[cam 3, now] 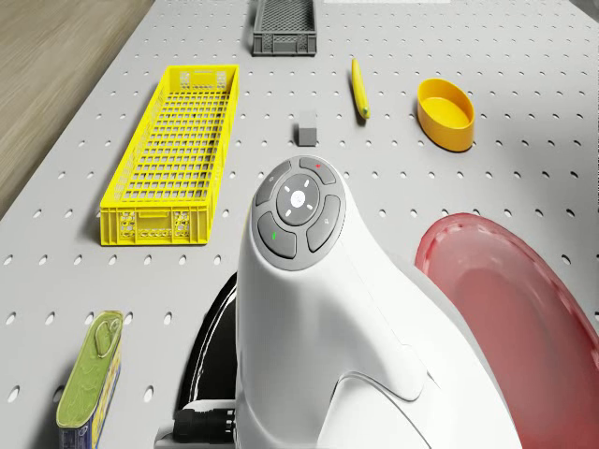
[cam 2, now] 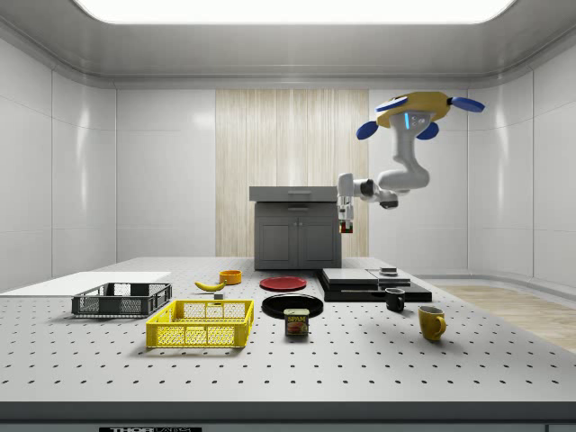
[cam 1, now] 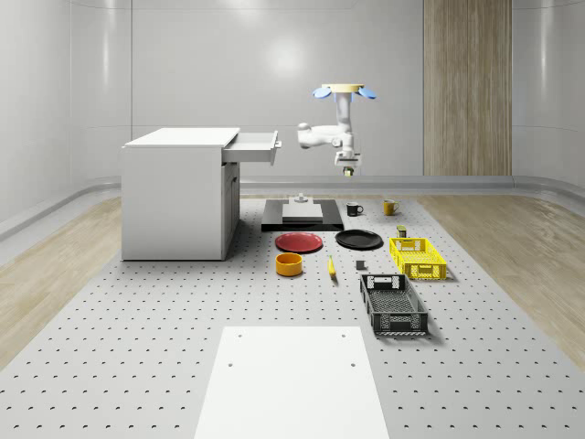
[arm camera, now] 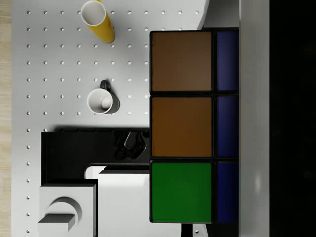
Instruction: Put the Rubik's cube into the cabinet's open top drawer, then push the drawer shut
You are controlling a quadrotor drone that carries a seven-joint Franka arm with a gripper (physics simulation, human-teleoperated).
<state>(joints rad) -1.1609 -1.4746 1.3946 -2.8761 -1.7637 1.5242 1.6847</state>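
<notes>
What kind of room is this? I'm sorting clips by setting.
Likely a simulated robotics test lab: a perforated work floor, plain panelled walls, and a white cabinet among scattered test props like a yellow crate.

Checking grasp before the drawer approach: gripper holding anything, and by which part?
Yes: the gripper is shut on the Rubik's cube, pinched across opposite faces. The drone hovers above the table, beside the open top drawer.

On the table: two crates, one yellow (cam 1: 417, 257) and one dark grey (cam 1: 393, 305); two plates, red (cam 1: 299, 241) and black (cam 1: 358, 239); two mugs, black (cam 1: 353, 208) and yellow (cam 1: 389, 207); one orange bowl (cam 1: 289, 264); one banana (cam 1: 331, 267); one tin can (cam 2: 296, 322).
</notes>
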